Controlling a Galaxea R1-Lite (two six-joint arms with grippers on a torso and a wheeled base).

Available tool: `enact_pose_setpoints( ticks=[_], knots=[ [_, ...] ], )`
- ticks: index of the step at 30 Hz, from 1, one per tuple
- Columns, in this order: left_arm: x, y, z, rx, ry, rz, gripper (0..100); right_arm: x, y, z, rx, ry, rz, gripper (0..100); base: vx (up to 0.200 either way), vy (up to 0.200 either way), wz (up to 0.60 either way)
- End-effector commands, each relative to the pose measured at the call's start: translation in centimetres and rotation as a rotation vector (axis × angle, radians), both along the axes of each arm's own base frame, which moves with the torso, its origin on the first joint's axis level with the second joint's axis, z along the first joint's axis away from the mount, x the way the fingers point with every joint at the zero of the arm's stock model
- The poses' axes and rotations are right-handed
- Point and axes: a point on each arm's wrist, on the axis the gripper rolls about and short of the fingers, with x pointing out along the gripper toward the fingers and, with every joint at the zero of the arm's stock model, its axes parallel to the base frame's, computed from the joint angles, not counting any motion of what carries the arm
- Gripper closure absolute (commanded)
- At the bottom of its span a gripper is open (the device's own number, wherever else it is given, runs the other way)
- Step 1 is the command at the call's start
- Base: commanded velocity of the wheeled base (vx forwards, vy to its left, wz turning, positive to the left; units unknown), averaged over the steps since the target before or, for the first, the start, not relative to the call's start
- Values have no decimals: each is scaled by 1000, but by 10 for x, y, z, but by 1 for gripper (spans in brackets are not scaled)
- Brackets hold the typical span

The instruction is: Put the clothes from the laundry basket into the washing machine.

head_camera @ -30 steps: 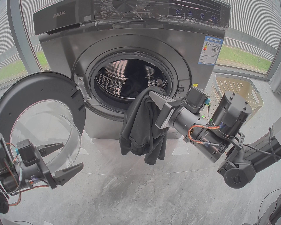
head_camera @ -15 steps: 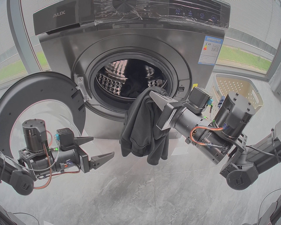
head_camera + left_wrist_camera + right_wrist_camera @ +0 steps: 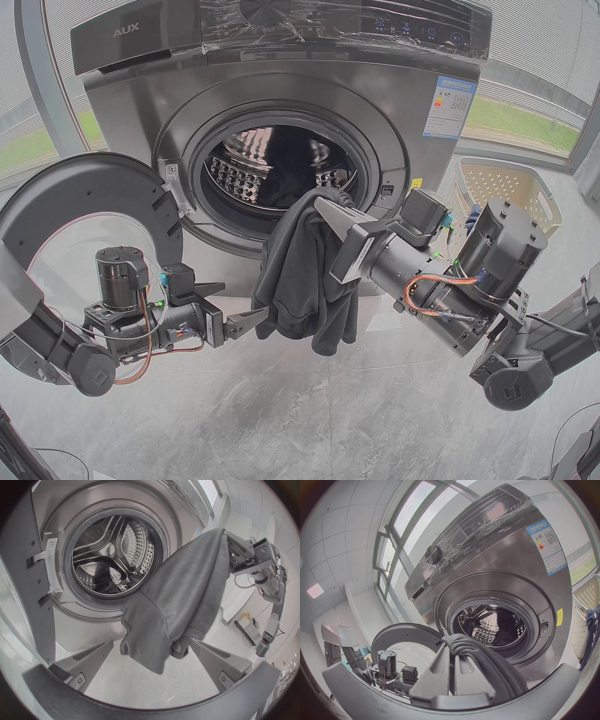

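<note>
Clamping dark grey fabric garment (image 3: 300, 275) in right gripper (image 3: 326, 207), dangling at mouth of open silver front-loading washing machine (image 3: 281, 87), not yet inside. Hovering left gripper (image 3: 242, 301), jaws apart, beside hem. Judging roughly midway: dark cloth (image 3: 106, 586) lying in drum (image 3: 237, 178), navy item (image 3: 592, 627) waiting in beige perforated basket (image 3: 519, 187).

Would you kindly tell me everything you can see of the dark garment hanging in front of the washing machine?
The garment is a dark grey, soft, knit-looking piece with seamed hems, bunched and folded. The right gripper is shut on its top fold, and the rest hangs freely, clear of the floor, before the lower rim of the washing machine opening. Its lowest folds hang just beyond the fingertips of the open left gripper; whether they touch cannot be told.
</note>
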Motion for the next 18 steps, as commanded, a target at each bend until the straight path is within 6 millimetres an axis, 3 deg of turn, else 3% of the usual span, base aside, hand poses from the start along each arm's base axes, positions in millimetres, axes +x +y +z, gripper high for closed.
enact_pose_setpoints(
  ticks=[1, 11, 18],
  knots=[
    [15, -7, -12, 7, 8, 19, 0, -2, 1, 1, 3, -3, 5, 100, 0, 0, 0],
    [36, -15, -16, -17, -36, 57, 0, -4, 3, 0, -1, 0, 14, 100, 0, 0, 0],
    [37, -25, -18, -26, -54, 29, 0, -3, 4, -1, -3, 3, 16, 100, 0, 0, 0]
  ],
)
